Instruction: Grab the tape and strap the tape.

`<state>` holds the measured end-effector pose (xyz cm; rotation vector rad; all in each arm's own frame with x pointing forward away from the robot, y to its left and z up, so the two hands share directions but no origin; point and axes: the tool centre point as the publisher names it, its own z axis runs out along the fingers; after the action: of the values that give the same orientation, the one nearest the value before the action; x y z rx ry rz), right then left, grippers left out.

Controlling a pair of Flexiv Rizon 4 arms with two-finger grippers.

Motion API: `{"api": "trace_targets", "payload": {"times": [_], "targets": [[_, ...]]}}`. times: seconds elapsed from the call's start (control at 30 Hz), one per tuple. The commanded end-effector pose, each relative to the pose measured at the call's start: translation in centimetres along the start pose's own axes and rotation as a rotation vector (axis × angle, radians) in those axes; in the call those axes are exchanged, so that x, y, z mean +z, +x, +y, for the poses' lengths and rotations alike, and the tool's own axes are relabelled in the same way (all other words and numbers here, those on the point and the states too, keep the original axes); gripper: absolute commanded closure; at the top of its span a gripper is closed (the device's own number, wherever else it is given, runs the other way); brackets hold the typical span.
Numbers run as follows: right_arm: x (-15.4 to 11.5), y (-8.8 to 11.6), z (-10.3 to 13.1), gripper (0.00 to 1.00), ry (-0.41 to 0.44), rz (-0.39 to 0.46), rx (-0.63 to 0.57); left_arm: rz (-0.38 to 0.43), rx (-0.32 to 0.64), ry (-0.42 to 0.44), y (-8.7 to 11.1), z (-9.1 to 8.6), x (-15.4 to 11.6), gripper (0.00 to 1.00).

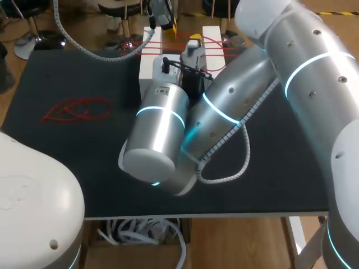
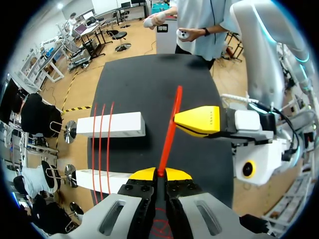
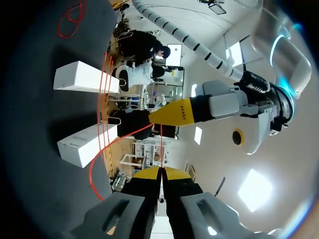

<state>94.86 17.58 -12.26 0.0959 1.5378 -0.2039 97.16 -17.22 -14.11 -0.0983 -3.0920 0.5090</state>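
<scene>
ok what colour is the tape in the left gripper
Red, best seen in the left wrist view, where the tape runs up from the left gripper.

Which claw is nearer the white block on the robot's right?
Right. The right claw has its tip just off the end of that white block; the left claw is over by the other white block. Both pinch the red tape.

Black table (image 1: 67,168) — matte top, pale front edge
</scene>
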Motion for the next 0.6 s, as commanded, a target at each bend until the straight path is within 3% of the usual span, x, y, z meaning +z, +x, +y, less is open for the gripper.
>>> {"api": "trace_targets", "payload": {"times": [0.03,0.6], "targets": [[0.1,-0.2,0.4,1.0,0.007,0.002,-0.002,0.001,-0.002,-0.004,0.0,-0.1,-0.1,1.0],[-0.1,-0.3,-0.4,1.0,-0.004,0.009,-0.005,0.001,-0.002,-0.004,0.0,-0.1,-0.1,1.0]]}}
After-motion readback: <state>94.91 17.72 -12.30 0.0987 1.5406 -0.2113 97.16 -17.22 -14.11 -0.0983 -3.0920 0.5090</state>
